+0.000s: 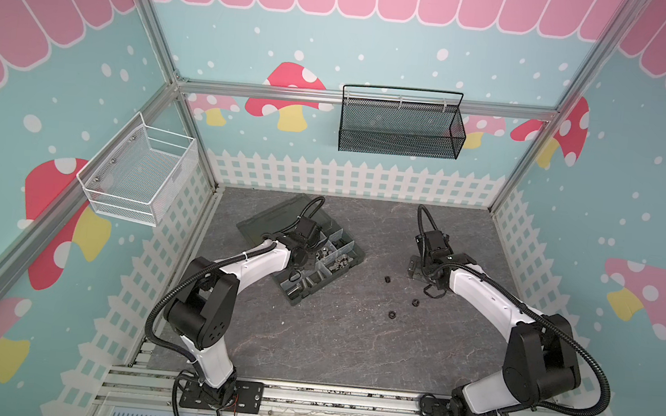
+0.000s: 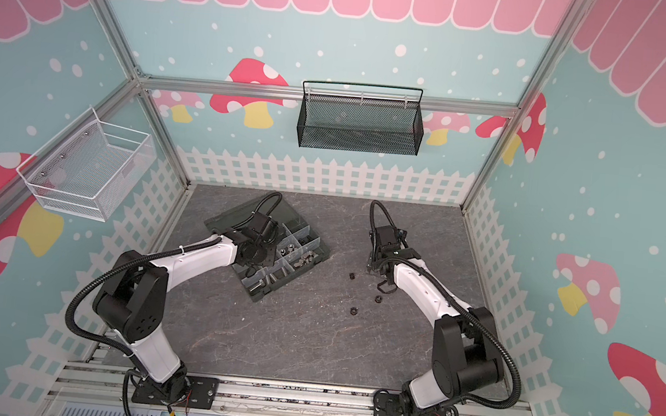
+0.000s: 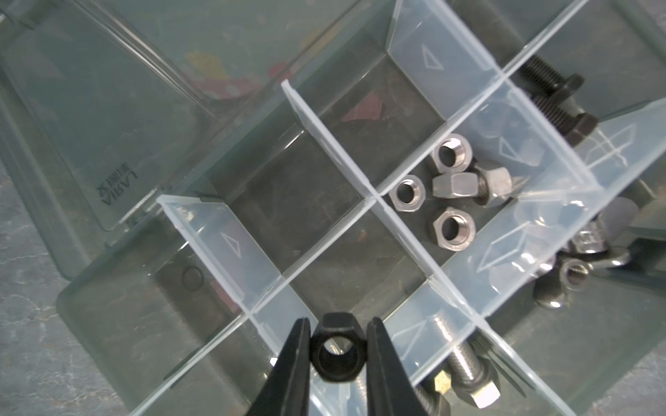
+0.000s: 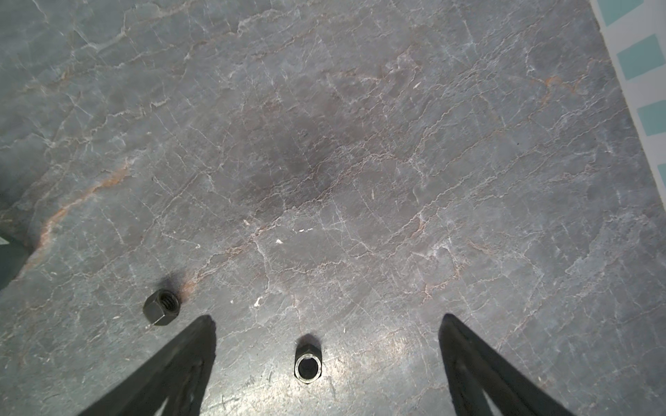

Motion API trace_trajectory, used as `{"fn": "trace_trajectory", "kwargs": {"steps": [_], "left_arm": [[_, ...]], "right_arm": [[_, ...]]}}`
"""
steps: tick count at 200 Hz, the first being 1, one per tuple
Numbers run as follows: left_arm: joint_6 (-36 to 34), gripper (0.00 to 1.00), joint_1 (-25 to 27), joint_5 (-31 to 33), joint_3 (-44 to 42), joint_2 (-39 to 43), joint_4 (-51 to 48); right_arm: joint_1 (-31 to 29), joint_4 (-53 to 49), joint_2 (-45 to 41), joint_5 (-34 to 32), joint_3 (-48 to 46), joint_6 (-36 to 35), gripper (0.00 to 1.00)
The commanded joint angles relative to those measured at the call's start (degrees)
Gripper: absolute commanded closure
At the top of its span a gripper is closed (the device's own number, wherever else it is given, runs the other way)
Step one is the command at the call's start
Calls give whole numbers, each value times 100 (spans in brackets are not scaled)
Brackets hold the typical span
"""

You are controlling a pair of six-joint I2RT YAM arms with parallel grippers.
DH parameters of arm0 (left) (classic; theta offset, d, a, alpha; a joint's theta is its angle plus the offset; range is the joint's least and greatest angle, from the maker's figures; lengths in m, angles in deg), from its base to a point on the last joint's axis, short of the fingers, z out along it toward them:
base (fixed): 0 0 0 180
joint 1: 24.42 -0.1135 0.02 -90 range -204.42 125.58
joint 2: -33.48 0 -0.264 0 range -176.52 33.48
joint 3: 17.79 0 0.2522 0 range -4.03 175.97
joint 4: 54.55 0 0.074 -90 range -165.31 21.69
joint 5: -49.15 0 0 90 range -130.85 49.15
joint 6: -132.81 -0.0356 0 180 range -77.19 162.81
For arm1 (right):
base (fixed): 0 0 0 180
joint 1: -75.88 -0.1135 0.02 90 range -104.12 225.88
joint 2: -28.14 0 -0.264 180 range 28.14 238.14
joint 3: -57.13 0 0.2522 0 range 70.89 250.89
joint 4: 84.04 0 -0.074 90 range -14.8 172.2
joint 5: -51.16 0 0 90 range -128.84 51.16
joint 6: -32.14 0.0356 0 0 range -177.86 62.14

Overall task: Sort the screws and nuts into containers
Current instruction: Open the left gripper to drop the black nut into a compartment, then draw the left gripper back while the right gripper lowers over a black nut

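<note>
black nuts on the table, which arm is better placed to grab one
right: its open tool hangs over a loose black nut; the left tool is over the organiser box, holding another nut

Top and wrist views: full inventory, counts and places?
organiser box: one, dark grey, lid open, table left
loose nuts: three, black, table by right arm
silver nuts: at least five, one compartment
black screws: two, neighbouring compartment
silver screws: at least two, another compartment
winged nuts: count unclear, silver, further compartment
wire basket: one, white, left wall
mesh basket: one, black, back wall
left claw: shut on black nut, over box
right claw: open, above a loose nut
</note>
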Motion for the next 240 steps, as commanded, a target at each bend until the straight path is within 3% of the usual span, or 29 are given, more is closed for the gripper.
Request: {"fn": "trace_trajectory", "kwargs": {"steps": [1,47,104,157,207,240], "left_arm": [[19,71,-40,23,-80,-35,81],[8,61,-43,71,-112,62,86],[68,55,-42,104,-282,586,79],[204,33,-47,146,-768,1603,342],[298,1,-49,498,-1291,2665,675],[380,0,-58,1019,-1816,3364,1054]], "right_arm": [[-3,203,-54,256,-18,-168,2],[-12,434,83,610,28,-258,0],[-175,495,250,947,68,-272,12],[-488,563,573,1161,166,-239,20],[-595,632,1034,1475,323,-352,28],[-609,703,1334,1672,419,-423,31]]}}
